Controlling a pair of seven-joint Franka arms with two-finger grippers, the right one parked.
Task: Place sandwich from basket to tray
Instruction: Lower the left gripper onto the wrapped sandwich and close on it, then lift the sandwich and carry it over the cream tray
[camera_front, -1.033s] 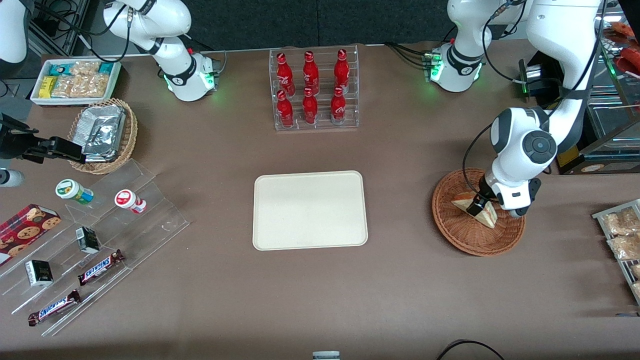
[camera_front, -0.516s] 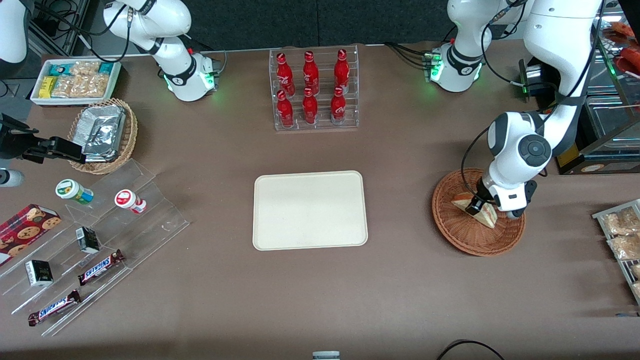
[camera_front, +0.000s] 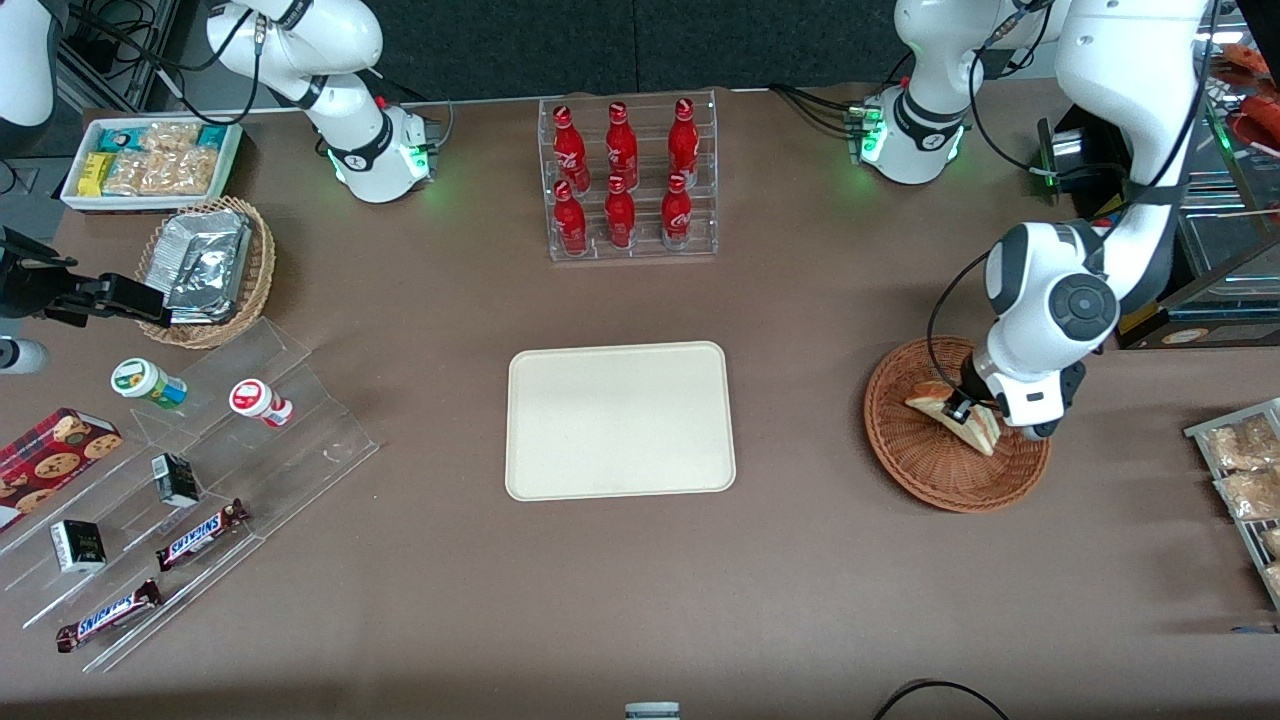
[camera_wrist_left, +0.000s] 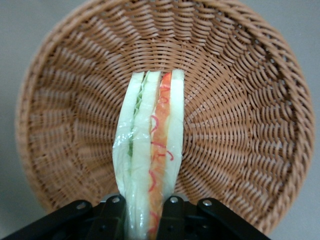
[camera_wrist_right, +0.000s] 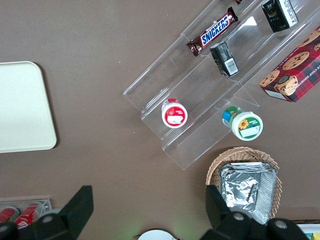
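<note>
The sandwich (camera_front: 962, 418), a wrapped white-bread wedge with red and pale green filling, is held in the reddish-brown wicker basket (camera_front: 925, 470) at the working arm's end of the table. My left gripper (camera_front: 962, 410) is shut on the sandwich. In the left wrist view the two black fingers (camera_wrist_left: 114, 215) press both bread faces of the sandwich (camera_wrist_left: 150, 145), with the basket (camera_wrist_left: 240, 110) around it. The cream tray (camera_front: 620, 420) lies bare at the table's middle; its corner also shows in the right wrist view (camera_wrist_right: 22, 107).
A clear rack of red bottles (camera_front: 625, 180) stands farther from the front camera than the tray. A tan basket of foil packets (camera_front: 205, 265), a white snack box (camera_front: 150, 160) and clear steps with snacks (camera_front: 180, 500) lie toward the parked arm's end. Bagged snacks (camera_front: 1245, 470) lie beside the basket.
My left gripper has come down a little and shut on the sandwich, and the sandwich has tilted slightly. Nothing else has moved.
</note>
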